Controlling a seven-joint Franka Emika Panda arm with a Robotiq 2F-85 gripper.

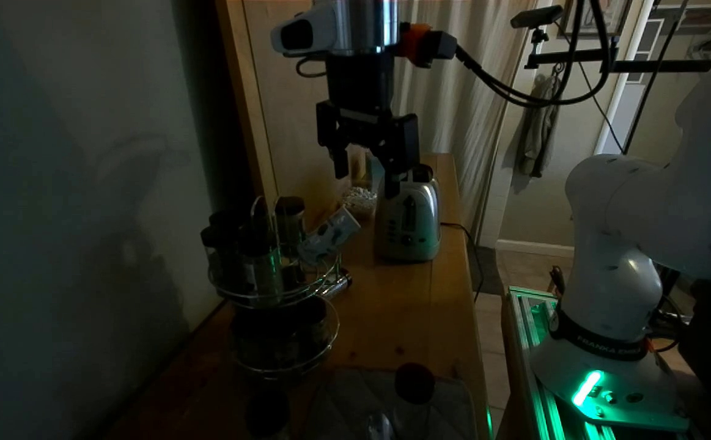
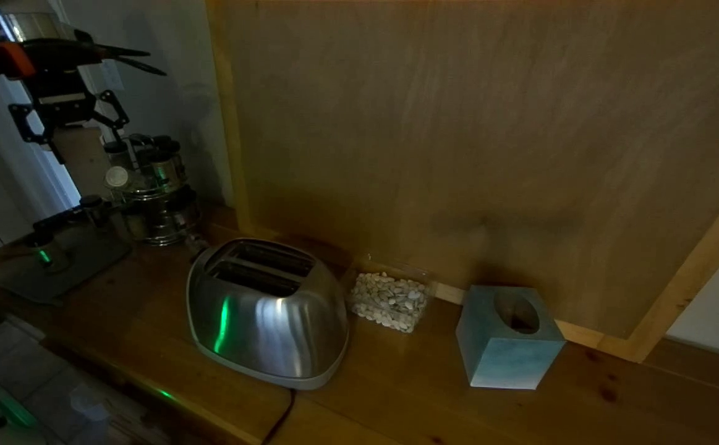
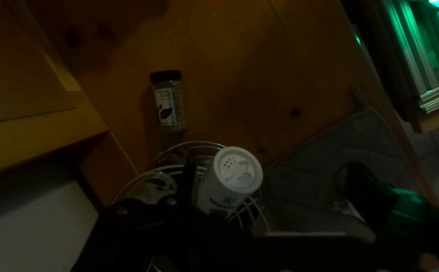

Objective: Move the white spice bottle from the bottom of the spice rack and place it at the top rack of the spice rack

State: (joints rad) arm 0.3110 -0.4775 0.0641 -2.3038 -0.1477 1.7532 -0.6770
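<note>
The white spice bottle (image 1: 329, 237) leans tilted on the upper tier of the spice rack (image 1: 288, 299), its top pointing outward over the rim. In an exterior view its round white lid (image 2: 117, 177) faces the camera on the rack (image 2: 149, 194). In the wrist view the bottle (image 3: 238, 170) shows its perforated lid, with its lower part hidden behind the gripper. My gripper (image 1: 367, 176) is open and empty above the bottle, apart from it. Its fingers are wide apart in an exterior view (image 2: 88, 145) and the wrist view (image 3: 274, 172), where the bottle shows beside one fingertip.
Dark-capped jars (image 1: 260, 263) crowd the upper tier. A fennel seed jar (image 3: 170, 102) lies on the table beside the rack. A dark-capped jar (image 1: 414, 384) stands on a grey mat (image 2: 68, 266). A toaster (image 2: 266, 315), pebble container (image 2: 390, 303) and tissue box (image 2: 510, 340) stand along the table.
</note>
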